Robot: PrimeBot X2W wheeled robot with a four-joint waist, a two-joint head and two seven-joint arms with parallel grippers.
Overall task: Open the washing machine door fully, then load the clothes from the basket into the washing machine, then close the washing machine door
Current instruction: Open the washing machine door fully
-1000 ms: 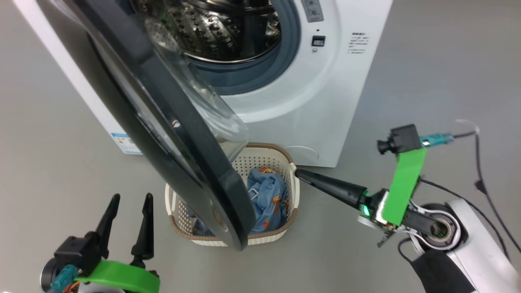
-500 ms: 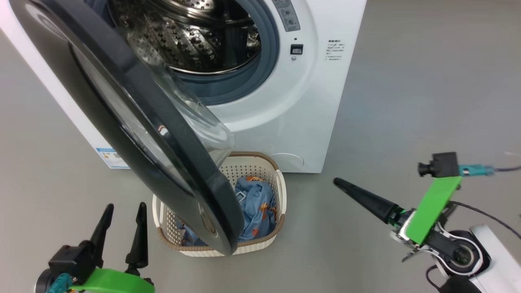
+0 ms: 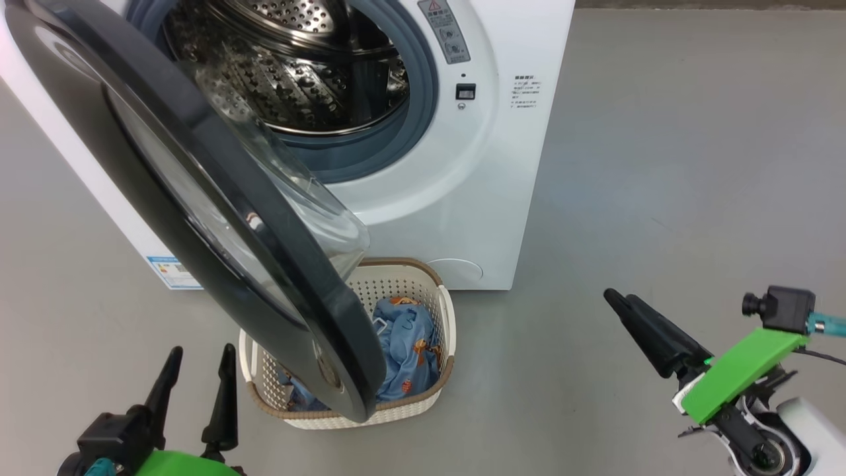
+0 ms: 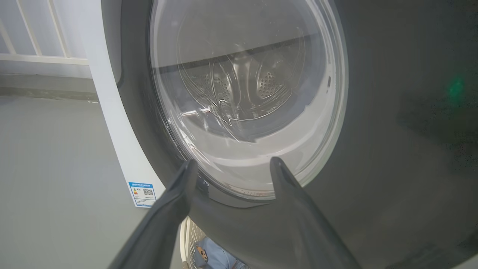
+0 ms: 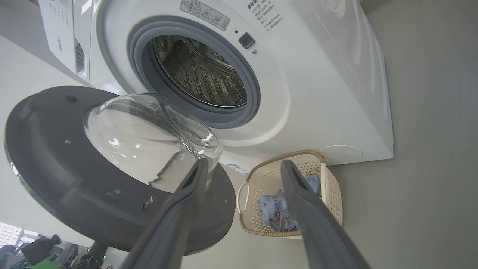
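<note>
washing machine door [image 3: 218,218] hiding half the basket [image 3: 423,403]

Even, soft indoor light, sharp in the middle and bent at the edges
The head view is bright and crisp, the grey floor [image 3: 661,165] carrying only faint shadows beside the washing machine [image 3: 462,198]; small highlights glint on the rim of the washing machine door [image 3: 251,218] and the steel drum [image 3: 357,73]. In the left wrist view the door's black rim looks murky and soft, with a green glow [image 4: 455,89] smeared on it; both wrist views bow straight lines, and the near fingers [image 5: 173,224] blur
</note>
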